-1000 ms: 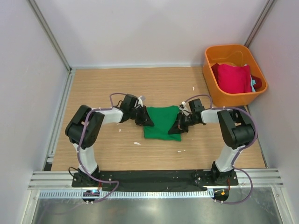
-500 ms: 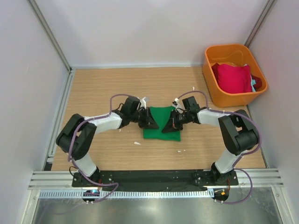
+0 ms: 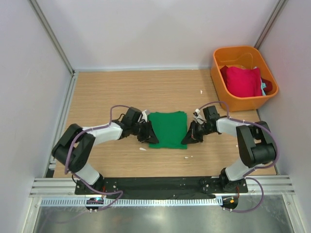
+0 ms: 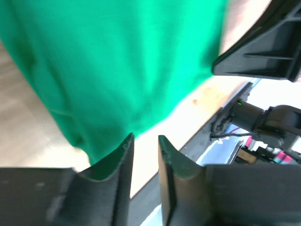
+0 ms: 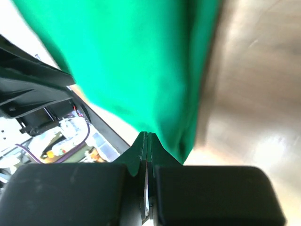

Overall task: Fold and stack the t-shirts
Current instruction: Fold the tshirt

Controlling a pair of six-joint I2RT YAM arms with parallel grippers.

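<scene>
The bright green t-shirt (image 3: 167,128) lies folded in a neat rectangle at the middle of the table. My left gripper (image 3: 148,134) is at its lower left edge. In the left wrist view the gripper (image 4: 145,137) is slightly open with nothing between the fingers, and the green cloth (image 4: 117,61) lies just ahead. My right gripper (image 3: 187,138) is at the shirt's lower right edge. In the right wrist view it (image 5: 146,134) is shut, its tips empty at the edge of the green cloth (image 5: 131,61). The crimson red t-shirt (image 3: 241,80) and a bit of the teal one (image 3: 264,87) lie in the bin.
The orange plastic bin (image 3: 233,103) stands at the back right by the wall. Small white scraps (image 3: 143,149) lie on the wood near the shirt. Grey walls close in the table on three sides.
Both grippers were over the shirt's lower middle half a second ago. They have moved toward me and outward to its lower side edges. The shirt now lies flatter and squarer.
</scene>
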